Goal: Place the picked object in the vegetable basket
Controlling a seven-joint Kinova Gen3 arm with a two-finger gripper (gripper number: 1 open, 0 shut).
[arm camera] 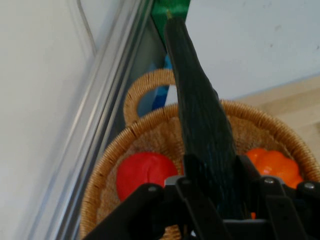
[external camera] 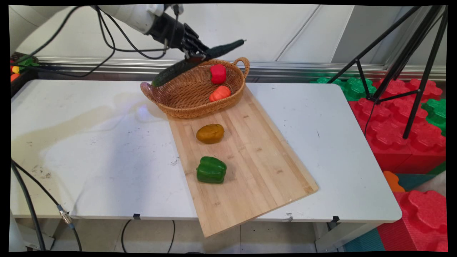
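My gripper (external camera: pixel 194 55) (arm camera: pixel 215 172) is shut on a long dark green cucumber (external camera: pixel 185 64) (arm camera: pixel 202 110), held tilted just over the back rim of a wicker basket (external camera: pixel 185 103) (arm camera: pixel 107 170). The cucumber's low end reaches just to the basket's left handle and its stem end points up to the right. Inside the basket lie a red pepper (external camera: pixel 218 73) (arm camera: pixel 142 172) and an orange pepper (external camera: pixel 220 93) (arm camera: pixel 272 165). The basket stands on the far end of a wooden cutting board (external camera: pixel 250 160).
On the board in front of the basket lie a brown potato (external camera: pixel 210 133) and a green bell pepper (external camera: pixel 211 170). The board overhangs the white table's (external camera: pixel 89 150) near edge. A black tripod (external camera: pixel 410 64) and red and green foam blocks (external camera: pixel 403 121) stand to the right.
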